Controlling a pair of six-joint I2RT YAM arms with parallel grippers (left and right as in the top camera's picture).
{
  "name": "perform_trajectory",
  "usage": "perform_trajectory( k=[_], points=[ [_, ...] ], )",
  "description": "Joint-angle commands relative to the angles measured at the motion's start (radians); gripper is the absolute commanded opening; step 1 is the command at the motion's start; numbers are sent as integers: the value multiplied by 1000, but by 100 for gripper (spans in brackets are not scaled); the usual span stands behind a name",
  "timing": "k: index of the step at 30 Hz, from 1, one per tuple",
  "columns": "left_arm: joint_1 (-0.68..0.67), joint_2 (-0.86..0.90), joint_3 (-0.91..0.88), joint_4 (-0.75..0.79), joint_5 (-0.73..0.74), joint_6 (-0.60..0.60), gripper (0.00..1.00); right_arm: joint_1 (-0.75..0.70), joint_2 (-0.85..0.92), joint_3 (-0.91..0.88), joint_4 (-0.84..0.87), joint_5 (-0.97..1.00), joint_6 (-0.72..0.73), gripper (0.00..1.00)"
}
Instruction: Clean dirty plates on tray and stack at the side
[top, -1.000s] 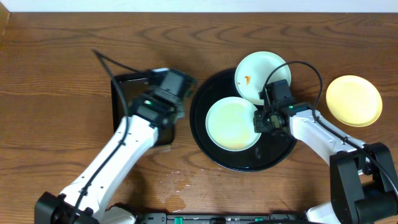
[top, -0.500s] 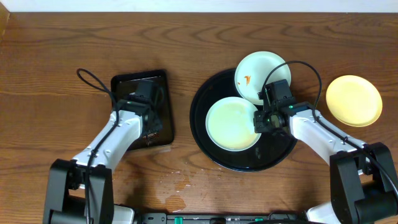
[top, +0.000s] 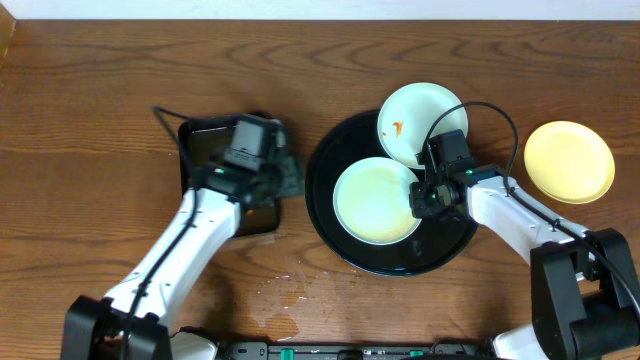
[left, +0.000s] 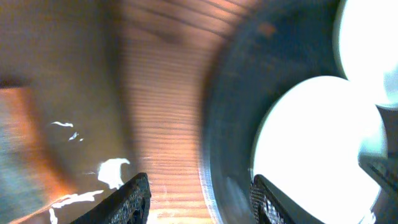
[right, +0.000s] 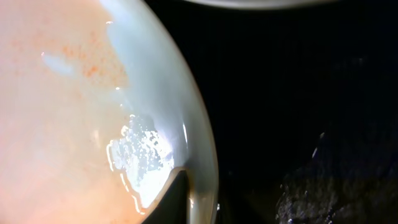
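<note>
The round black tray holds a pale plate lying flat. A second pale plate with an orange smear rests on the tray's back rim. The yellow plate sits on the table at the right. My right gripper is at the flat plate's right rim. One finger rests on the plate's wet inner face, and the other is lost against the black tray. My left gripper is open and holds nothing, just left of the tray's rim. The left wrist view is blurred.
A small rectangular black tray lies under the left arm, left of the round one. Water drops spot the wood near the front edge. The right arm's cable loops over the smeared plate.
My left gripper has opened. It swung left over the rectangular tray, then back right toward the round tray. The right arm has hardly moved, and the flat plate has shifted slightly right.
</note>
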Motion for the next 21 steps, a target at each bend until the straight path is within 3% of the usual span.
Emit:
perform_trajectory(
  k=[1,12,21],
  points=[
    [-77,54,8,34,55,20,53,-2,25,-31,-10,-35,66,1],
    [-156,193,8,72,68,20,46,1,-62,45,-116,127,-6,1],
    [-153,189,9,71,84,29,52,61,-220,121,-144,357,-4,1]
  ],
)
